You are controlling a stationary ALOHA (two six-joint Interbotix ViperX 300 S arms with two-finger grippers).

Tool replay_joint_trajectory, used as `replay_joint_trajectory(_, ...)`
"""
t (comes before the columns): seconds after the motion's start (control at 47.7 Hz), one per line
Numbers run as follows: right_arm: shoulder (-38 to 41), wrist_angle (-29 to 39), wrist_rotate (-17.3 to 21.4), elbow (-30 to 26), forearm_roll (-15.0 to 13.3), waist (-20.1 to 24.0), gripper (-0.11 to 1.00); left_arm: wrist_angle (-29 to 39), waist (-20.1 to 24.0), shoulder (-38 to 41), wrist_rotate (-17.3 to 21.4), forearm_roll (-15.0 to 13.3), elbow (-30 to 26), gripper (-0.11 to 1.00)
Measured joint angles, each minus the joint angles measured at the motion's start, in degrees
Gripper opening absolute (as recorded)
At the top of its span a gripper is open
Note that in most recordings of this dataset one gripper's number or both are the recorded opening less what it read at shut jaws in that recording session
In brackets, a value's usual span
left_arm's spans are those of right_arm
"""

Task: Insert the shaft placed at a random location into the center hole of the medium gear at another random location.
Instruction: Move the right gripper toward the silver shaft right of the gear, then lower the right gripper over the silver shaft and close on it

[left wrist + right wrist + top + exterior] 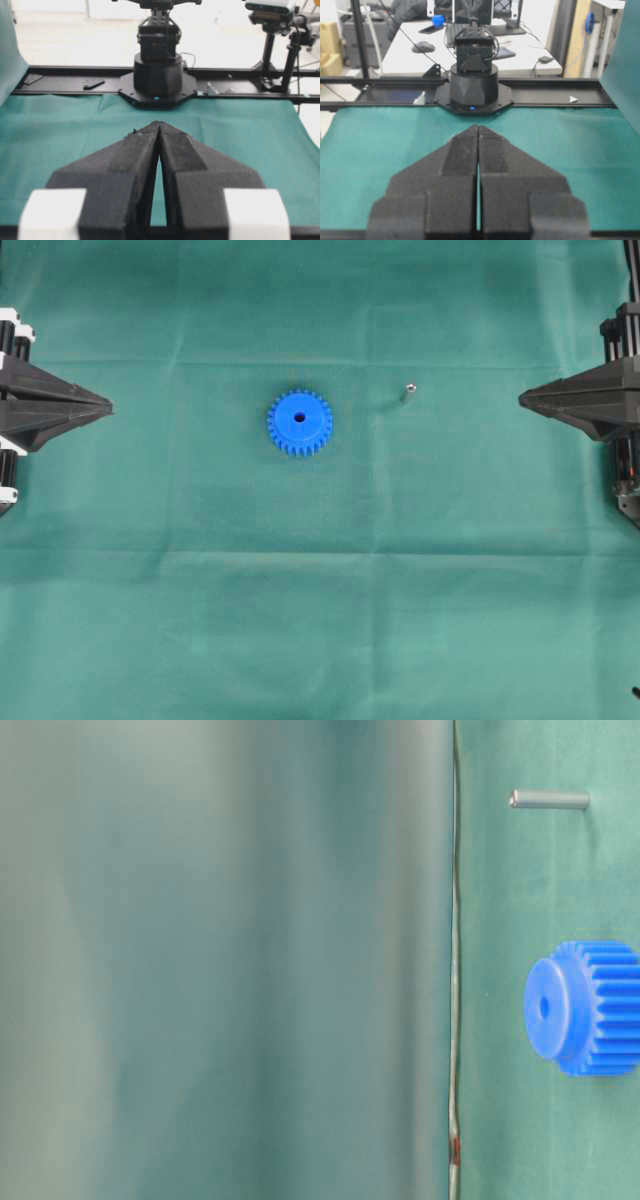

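The blue medium gear (300, 422) lies flat on the green cloth near the middle, its dark center hole (300, 418) facing up. The small silver shaft (408, 395) stands on the cloth to the gear's right, apart from it. The table-level view shows the gear (590, 1008) and the shaft (548, 799) too. My left gripper (108, 407) rests at the left edge, shut with tips touching and nothing between them (159, 123). My right gripper (523, 397) sits at the right edge, also shut and empty (478, 126). Neither wrist view shows the gear or shaft.
Green cloth (320, 620) covers the whole table. The opposite arm's black base (157, 75) stands at the far end of the left wrist view, and another base (472, 87) in the right wrist view. A blurred green fold fills the table-level view's left.
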Motion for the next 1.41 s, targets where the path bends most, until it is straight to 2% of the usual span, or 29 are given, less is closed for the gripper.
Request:
replay_joint_trajectory(0.147,0.44,1.14,0.0,-0.09,0.0,-0.18,0.01,3.52,0.0,0.35,-0.09,0.44,-0.97,0.0)
replay_joint_trajectory(0.315,1.41,2.2,0.0,-0.88,0.0,-0.79,0.01,4.31,0.0,0.35,-0.09,0.62,-1.49,0.0)
replay_joint_trajectory(0.504,4.39,2.29,0.0,-0.88,0.09,-3.52,0.01,4.31,0.0,0.35,-0.09,0.7,-1.49,0.0)
replay_joint_trajectory(0.567,6.24,2.29,0.0,-0.88,0.44,-4.48,0.05,4.31,0.0,0.26,-0.09,0.7,-1.49,0.0)
replay_joint_trajectory(0.65,8.61,2.11,0.0,-0.88,1.05,-5.1,0.2,4.39,0.0,0.26,-0.09,0.7,-1.49,0.0)
replay_joint_trajectory(0.839,17.84,0.18,0.0,-0.79,2.2,-6.42,0.76,4.66,0.0,0.35,-0.09,0.7,-1.49,0.0)
replay_joint_trajectory(0.881,20.04,-0.35,0.0,-0.79,2.37,-7.12,0.86,4.66,0.0,0.26,-0.18,0.7,-1.49,0.0)
replay_joint_trajectory(0.923,22.32,-1.32,0.0,-0.88,2.37,-7.82,0.92,4.66,-0.09,0.35,-0.18,0.7,-1.49,0.0)
replay_joint_trajectory(1.049,29.09,-5.36,0.0,-0.88,2.46,-10.11,0.84,4.66,0.0,0.26,-0.18,0.7,-1.49,0.0)
replay_joint_trajectory(1.406,43.42,-11.25,0.0,-2.55,2.72,-12.3,0.85,4.66,0.0,0.26,-0.09,0.7,-1.49,0.0)
